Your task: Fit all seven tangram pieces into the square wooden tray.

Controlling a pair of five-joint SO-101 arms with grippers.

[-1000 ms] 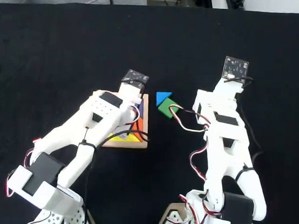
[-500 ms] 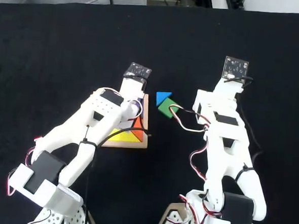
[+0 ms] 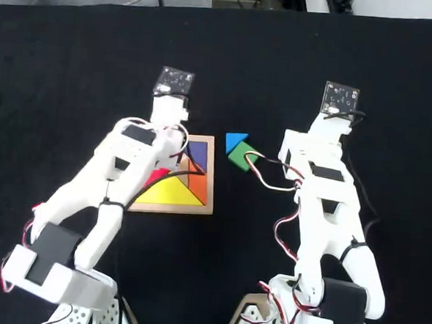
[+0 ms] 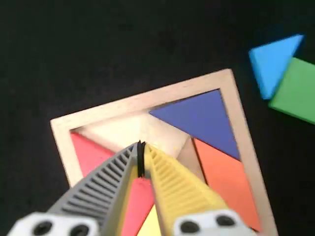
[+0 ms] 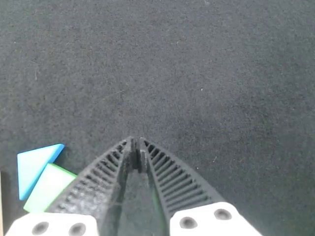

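Left gripper (image 4: 141, 150): clenched, empty, over wooden tray (image 4: 142, 98). Right gripper (image 5: 134, 146): clenched, empty. Blue triangle (image 4: 272, 63) touches green piece (image 4: 297, 91) outside tray.

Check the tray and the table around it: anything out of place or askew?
Two pieces lie outside the wooden tray, touching on the black cloth beside it: the blue triangle and the green piece. Part of the tray floor is bare. Nothing looks damaged.

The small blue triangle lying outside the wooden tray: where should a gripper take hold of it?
From straight above, since the small blue triangle lies flat on the black table. Probably pinch its two free sides; the third side rests against the green block, leaving no finger room there.
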